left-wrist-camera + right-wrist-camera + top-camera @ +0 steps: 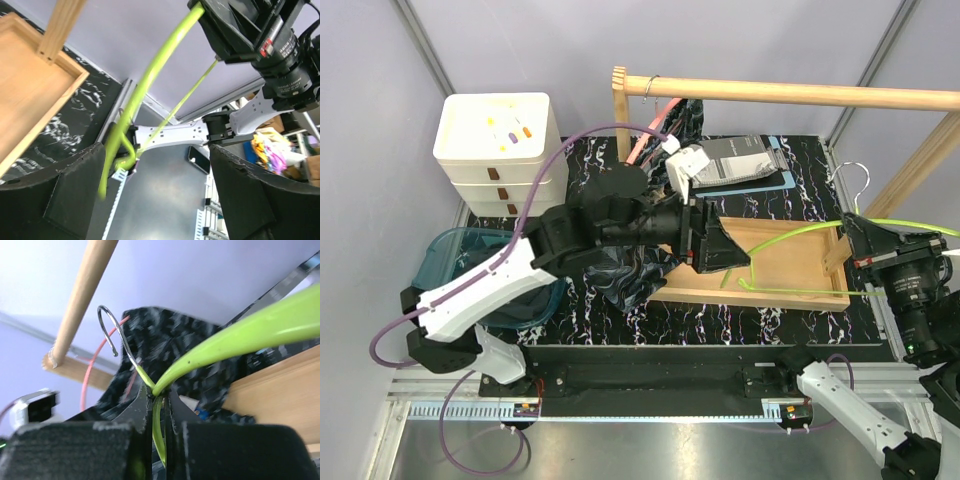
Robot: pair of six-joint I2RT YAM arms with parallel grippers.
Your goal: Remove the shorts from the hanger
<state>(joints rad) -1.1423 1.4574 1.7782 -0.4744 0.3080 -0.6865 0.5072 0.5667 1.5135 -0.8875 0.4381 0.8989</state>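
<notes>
Top external: the right gripper [855, 232] is pinching the green hanger [790, 235] at its neck, just below the metal hook. The hanger is lying out leftward over the wooden tray [800, 278] and is looking bare.

Right wrist: the fingers are pressed together on the green neck [159, 405].

Left wrist: the left gripper [157, 155] is spread wide. A green hanger arm [150, 80] is running between the fingers without touching either one.

Marbled shorts [628, 272] are showing under the left arm and just left of the tray. They are hanging from a pink hanger [645, 140] on the wooden rail [800, 93], at the far side.

Handling:
- The cloth is reading as soft, light and limp, with no breakage risk.
- It is likely snagging and bunching rather than sliding clean.
- I'm suggesting a pinch on a thick fold at the waistband or a leg hem, pulling along the hanger arm while the other gripper is holding the neck.

Containers:
- Tray: only the hanger is sitting over it.
- Blue bin [440, 250], near left: the arm is covering most of it, so I can't tell what's inside.
- White stacked boxes [500, 135], far left: they are showing small coloured bits on top, and whatever is inside isn't showing.
</notes>
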